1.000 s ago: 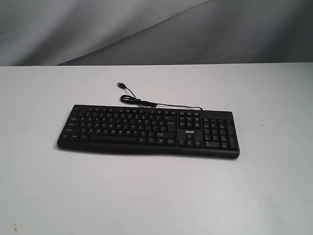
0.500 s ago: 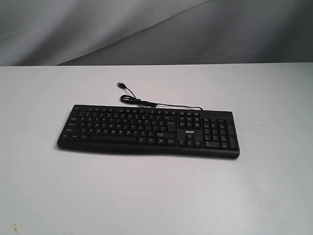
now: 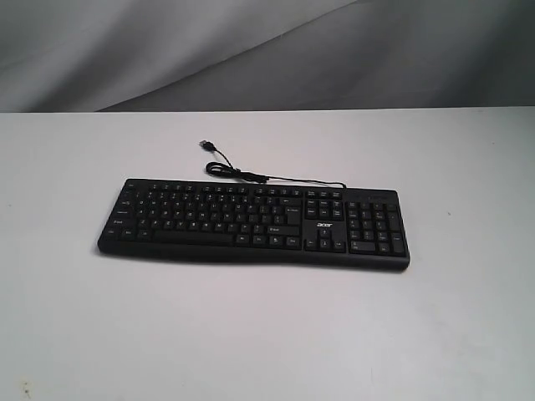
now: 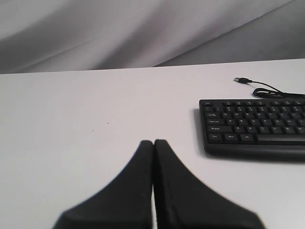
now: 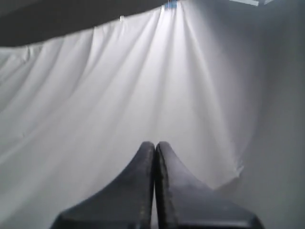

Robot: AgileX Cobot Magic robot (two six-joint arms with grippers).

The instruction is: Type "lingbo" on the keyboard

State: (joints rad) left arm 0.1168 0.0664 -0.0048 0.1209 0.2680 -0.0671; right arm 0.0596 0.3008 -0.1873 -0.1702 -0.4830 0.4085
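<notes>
The long black keyboard (image 3: 255, 222) lies flat in the middle of the white table (image 3: 267, 334), its white logo beside the number pad and its thin black cable (image 3: 251, 174) curling away behind it. Neither arm shows in the exterior view. In the left wrist view my left gripper (image 4: 153, 142) is shut and empty over bare table, well apart from the keyboard's (image 4: 255, 126) near end. My right gripper (image 5: 155, 143) is shut with nothing in it; only a white draped cloth lies behind it and no keyboard shows there.
A grey-white cloth backdrop (image 3: 267, 50) hangs behind the table's far edge. The cable's USB plug (image 3: 205, 144) lies loose on the table behind the keyboard. White table surface surrounds the keyboard on all sides.
</notes>
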